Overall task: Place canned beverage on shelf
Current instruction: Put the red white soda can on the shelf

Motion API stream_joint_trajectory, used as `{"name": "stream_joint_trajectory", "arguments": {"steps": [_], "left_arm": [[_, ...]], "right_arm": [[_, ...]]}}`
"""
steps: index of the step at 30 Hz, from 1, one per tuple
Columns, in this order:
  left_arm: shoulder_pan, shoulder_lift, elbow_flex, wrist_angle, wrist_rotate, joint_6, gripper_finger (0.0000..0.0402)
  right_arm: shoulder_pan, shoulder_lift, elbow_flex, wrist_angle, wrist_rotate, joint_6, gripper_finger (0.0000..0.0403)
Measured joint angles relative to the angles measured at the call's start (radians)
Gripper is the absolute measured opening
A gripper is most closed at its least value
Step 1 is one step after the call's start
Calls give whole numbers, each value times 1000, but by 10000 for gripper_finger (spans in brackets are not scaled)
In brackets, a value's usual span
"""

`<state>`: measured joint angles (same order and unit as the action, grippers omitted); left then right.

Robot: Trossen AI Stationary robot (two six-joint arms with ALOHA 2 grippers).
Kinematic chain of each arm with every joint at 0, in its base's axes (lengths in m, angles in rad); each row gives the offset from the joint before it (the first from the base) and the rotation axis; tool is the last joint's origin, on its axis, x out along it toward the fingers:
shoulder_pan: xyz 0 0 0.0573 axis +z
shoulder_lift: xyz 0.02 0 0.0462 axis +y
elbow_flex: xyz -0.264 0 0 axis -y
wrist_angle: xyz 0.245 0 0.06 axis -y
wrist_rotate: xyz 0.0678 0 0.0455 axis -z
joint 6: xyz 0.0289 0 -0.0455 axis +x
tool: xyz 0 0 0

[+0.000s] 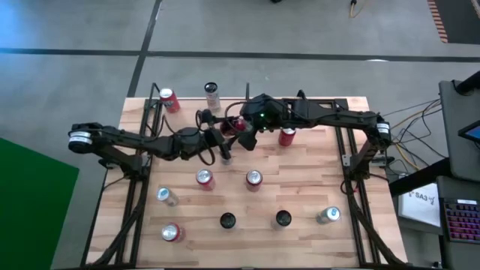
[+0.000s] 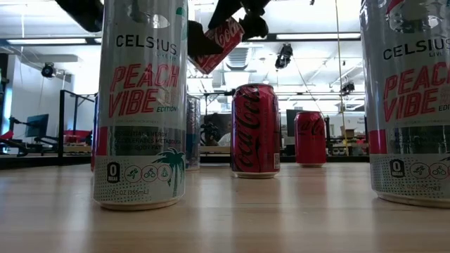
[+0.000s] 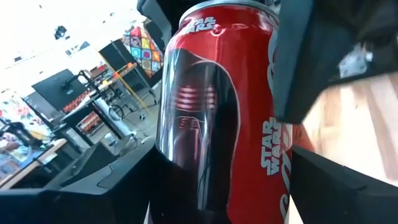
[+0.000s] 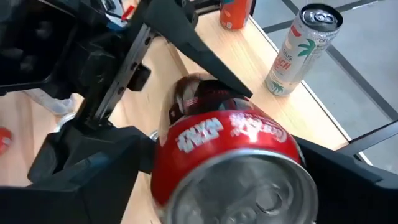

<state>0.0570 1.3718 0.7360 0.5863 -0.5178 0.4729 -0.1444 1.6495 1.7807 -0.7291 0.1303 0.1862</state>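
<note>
The red can [image 1: 238,125] hangs in the air above the desk [image 1: 300,187], just past the two red cans standing near the middle, and it looks hard, smooth and slippery, likely heavy if full, so it is best held around its round sides. The left pincer [image 1: 225,135] is clamped on its sides. The right pincer [image 1: 246,131] has its fingers [image 4: 93,155] on both sides of the can too, but I cannot tell if they squeeze it.

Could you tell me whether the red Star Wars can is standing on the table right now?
No, the red Star Wars can hangs tilted in the air above the table in the low view.
</note>
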Motion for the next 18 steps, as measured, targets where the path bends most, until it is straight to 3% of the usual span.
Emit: {"name": "stream_joint_trajectory", "arguments": {"steps": [12,18], "left_arm": [[-10,-80,-118,192,49,-89,289],[-44,-166,-201,374,215,-116,289]], "right_arm": [[5,-126,-3,95,0,-96,352],[56,-176,-91,238,-1,-181,352]]}}
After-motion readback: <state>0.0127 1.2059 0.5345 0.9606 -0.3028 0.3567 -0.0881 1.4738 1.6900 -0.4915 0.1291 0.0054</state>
